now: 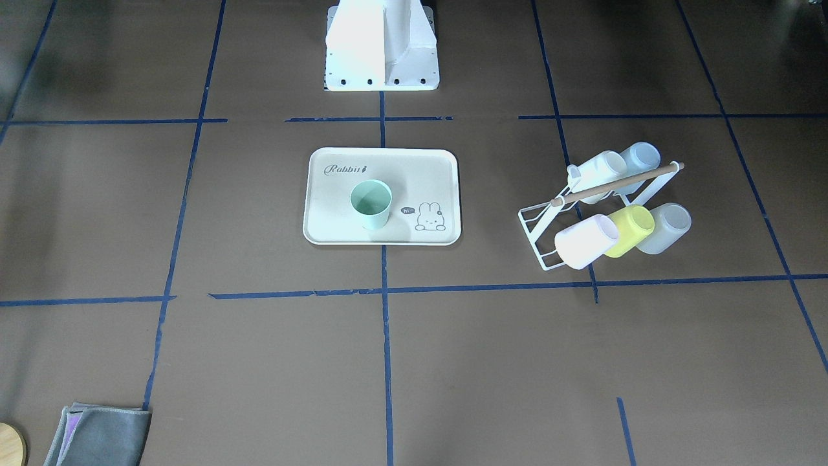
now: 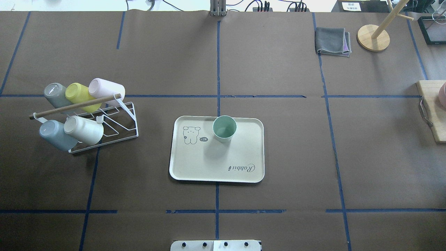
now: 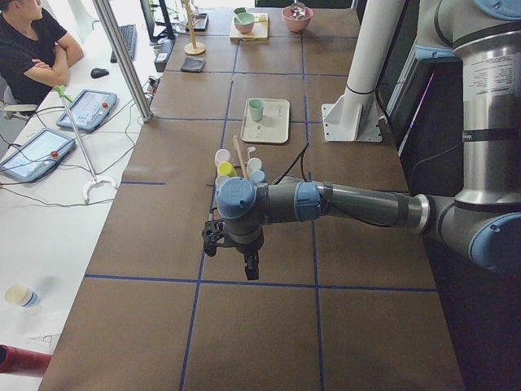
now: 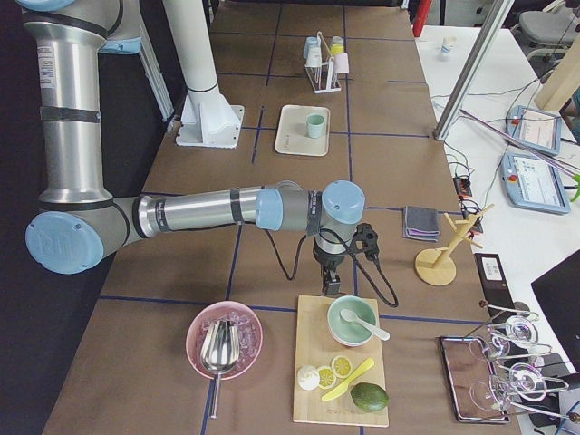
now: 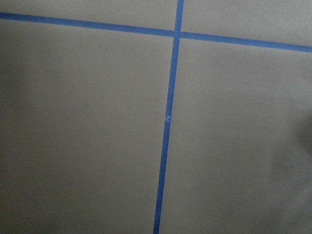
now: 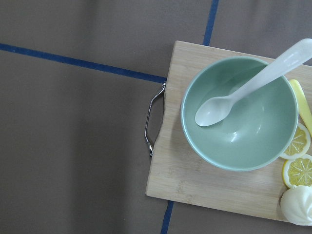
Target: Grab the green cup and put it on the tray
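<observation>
The pale mint-green cup [image 1: 371, 204] stands upright, mouth up, on the cream "Rabbit" tray [image 1: 336, 220] at the table's middle. Both also show in the overhead view, the cup [image 2: 224, 128] on the tray [image 2: 216, 167]. My left gripper [image 3: 248, 265] hangs over bare table far to the left of the rack; it shows only in the exterior left view, so I cannot tell its state. My right gripper [image 4: 333, 288] hangs near a cutting board far to the right; it shows only in the exterior right view, so I cannot tell its state.
A white wire rack [image 2: 75, 106] with several cups lies left of the tray. A grey cloth [image 2: 332, 41] and a wooden stand [image 2: 373, 36] sit far right. Under my right wrist a cutting board [image 6: 219, 190] bears a green bowl [image 6: 253, 141] with a spoon.
</observation>
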Robot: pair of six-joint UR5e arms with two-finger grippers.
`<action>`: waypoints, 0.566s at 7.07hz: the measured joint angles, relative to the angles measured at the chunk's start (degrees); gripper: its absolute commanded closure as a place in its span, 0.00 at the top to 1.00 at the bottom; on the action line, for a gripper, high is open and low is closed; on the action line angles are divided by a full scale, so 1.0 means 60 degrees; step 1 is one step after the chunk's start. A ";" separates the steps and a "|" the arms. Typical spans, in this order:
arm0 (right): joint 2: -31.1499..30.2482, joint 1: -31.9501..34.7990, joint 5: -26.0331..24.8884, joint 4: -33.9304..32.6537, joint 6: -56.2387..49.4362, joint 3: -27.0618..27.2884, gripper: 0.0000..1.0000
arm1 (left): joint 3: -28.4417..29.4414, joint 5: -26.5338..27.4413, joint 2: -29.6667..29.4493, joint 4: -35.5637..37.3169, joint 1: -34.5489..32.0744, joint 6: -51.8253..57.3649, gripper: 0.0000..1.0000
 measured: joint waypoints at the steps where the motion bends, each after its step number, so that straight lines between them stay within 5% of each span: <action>1: -0.0016 -0.0003 -0.0010 -0.0001 -0.0091 0.0002 0.99 | 0.0023 0.0172 -0.0014 -0.0244 0.0019 -0.0002 1.00; 4: -0.0068 -0.0004 -0.0012 0.0002 -0.0191 -0.0001 0.99 | 0.0361 0.0298 -0.0097 -0.0691 0.0031 -0.0014 1.00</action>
